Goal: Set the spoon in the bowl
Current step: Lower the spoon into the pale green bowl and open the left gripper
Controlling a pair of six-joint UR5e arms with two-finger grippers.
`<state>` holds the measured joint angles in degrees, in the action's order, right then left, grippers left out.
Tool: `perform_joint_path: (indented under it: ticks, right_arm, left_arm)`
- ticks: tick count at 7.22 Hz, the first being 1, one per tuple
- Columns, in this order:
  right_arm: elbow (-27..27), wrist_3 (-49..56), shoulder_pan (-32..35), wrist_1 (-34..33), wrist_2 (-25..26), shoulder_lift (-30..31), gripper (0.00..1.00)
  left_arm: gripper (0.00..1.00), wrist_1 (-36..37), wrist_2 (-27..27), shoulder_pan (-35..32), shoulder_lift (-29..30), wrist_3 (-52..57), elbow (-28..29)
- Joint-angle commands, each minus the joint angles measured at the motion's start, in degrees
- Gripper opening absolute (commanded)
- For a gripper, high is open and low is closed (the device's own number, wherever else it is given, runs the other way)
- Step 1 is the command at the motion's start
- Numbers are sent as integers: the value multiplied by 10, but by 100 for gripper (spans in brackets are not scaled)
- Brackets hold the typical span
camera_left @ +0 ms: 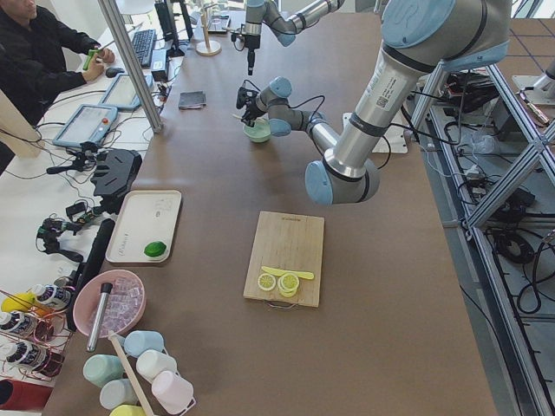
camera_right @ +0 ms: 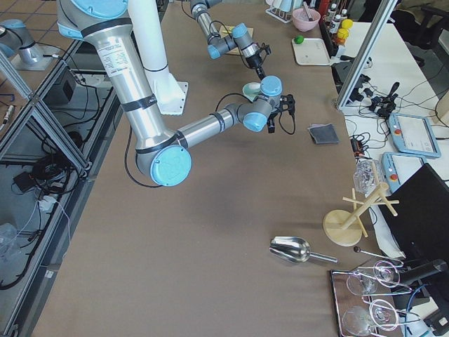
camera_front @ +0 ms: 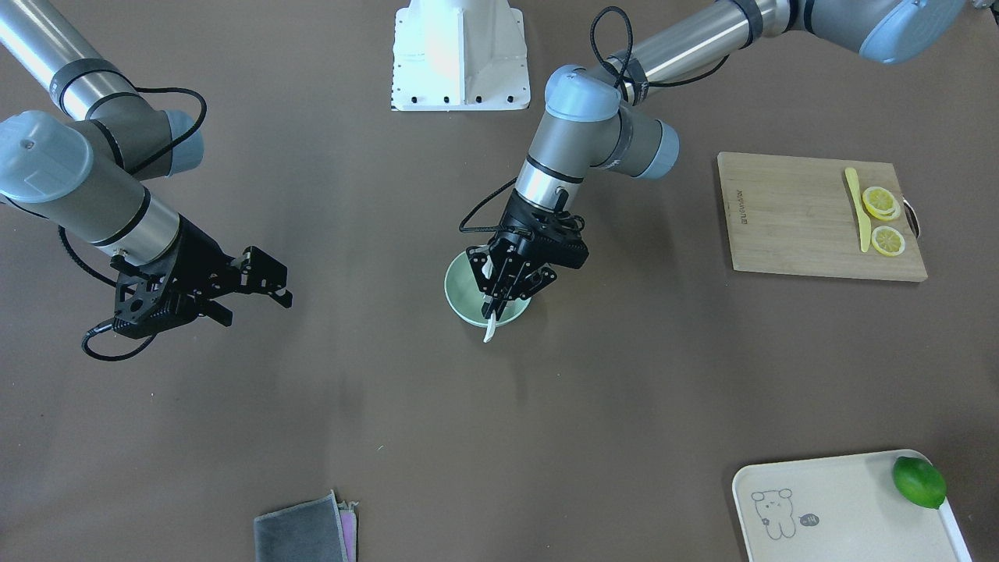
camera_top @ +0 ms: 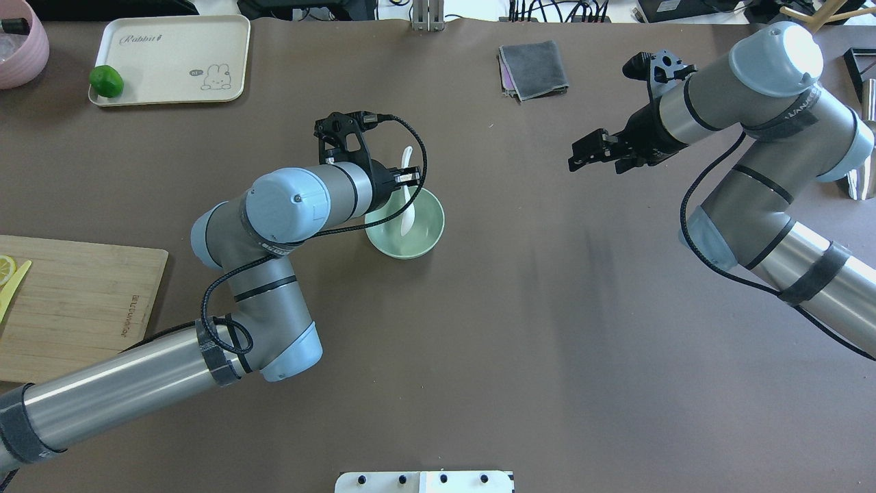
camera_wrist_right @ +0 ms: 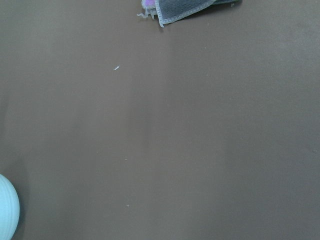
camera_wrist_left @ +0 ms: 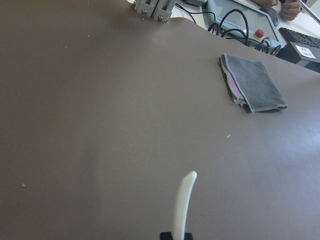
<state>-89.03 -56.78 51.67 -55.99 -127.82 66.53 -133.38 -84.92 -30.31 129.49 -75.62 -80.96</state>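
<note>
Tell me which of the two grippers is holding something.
The left gripper: it is shut on the white spoon, whose scoop is inside the green bowl. The right gripper is open and empty, well away from both.

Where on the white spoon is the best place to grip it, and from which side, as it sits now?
Mid-handle, pinched across its narrow width, coming down from the robot's side. The spoon slopes with its scoop down in the bowl and its handle reaching past the far rim, so the handle is the slim, free part. The left gripper is shut on it there.
</note>
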Motion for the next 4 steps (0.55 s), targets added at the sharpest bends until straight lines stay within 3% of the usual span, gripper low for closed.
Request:
perform_joint_path:
  ticks: [1, 3, 4]
  right_arm:
    - [1, 0, 0, 0, 2, -2, 100]
    - [1, 1, 17, -4, -6, -1, 100]
    - [3, 26, 42, -10, -35, 2, 100]
  left_arm:
    - [97, 1, 2, 11, -12, 47, 0]
    - [97, 56, -2, 2, -27, 52, -58]
    - [98, 139, -35, -33, -37, 85, -128]
